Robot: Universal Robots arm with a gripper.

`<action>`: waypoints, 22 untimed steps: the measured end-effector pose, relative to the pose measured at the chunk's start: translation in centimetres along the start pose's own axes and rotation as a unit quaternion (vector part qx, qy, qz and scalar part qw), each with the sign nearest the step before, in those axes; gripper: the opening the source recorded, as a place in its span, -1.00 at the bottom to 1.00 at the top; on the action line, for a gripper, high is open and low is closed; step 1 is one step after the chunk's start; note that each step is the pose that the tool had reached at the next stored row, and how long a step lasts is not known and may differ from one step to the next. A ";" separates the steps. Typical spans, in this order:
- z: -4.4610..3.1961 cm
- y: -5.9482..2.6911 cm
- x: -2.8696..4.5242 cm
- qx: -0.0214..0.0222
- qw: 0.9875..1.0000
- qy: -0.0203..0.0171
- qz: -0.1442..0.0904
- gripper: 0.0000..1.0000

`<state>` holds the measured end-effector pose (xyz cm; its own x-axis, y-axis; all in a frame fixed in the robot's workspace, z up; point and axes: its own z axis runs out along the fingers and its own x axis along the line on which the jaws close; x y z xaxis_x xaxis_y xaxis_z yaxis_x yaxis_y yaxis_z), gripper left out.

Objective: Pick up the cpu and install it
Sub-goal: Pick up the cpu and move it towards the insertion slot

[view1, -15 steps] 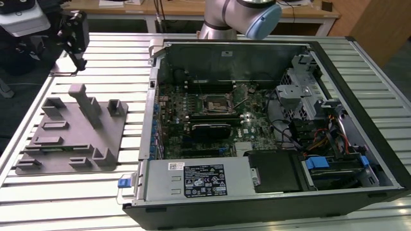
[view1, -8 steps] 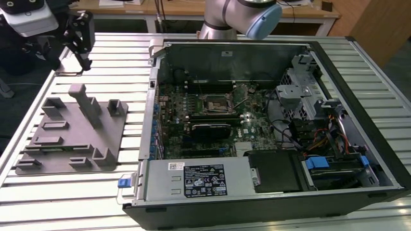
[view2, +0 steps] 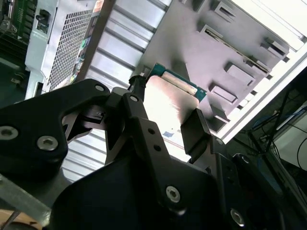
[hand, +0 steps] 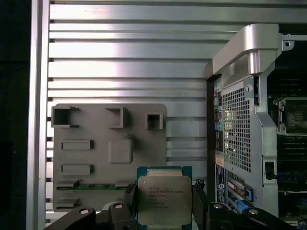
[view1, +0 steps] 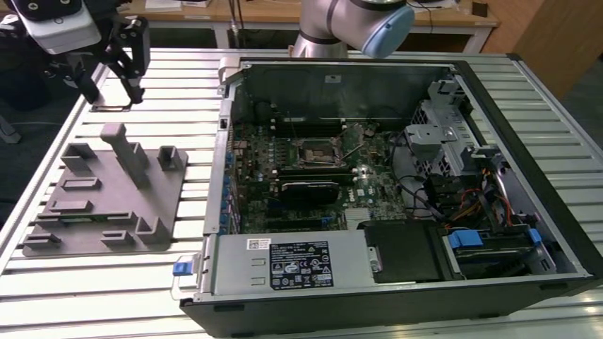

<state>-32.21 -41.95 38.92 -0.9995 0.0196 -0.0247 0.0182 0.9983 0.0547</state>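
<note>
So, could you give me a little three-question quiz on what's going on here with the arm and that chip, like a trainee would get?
1. True or false: the gripper is shut on the cpu.
2. Where does the grey fixture plate lie? A) on the floor B) on the slatted table C) in the gripper
3. Fill in: in the exterior view, the open computer case lies to the fixture plate's ____.

Key: 1 true; 2 B; 3 right (the exterior view's right).
</note>
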 end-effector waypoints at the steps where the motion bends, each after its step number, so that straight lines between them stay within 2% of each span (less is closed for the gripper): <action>1: 0.00 0.00 -0.14 0.000 1.000 0.000 0.000 0.08; 11: 0.04 0.03 -1.58 0.000 1.000 0.000 0.000 0.08; 22: 0.10 0.07 -3.91 0.000 1.000 0.000 0.000 0.08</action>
<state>-28.29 -41.94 38.92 -0.9995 0.0197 -0.0248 0.0183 0.9983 0.0547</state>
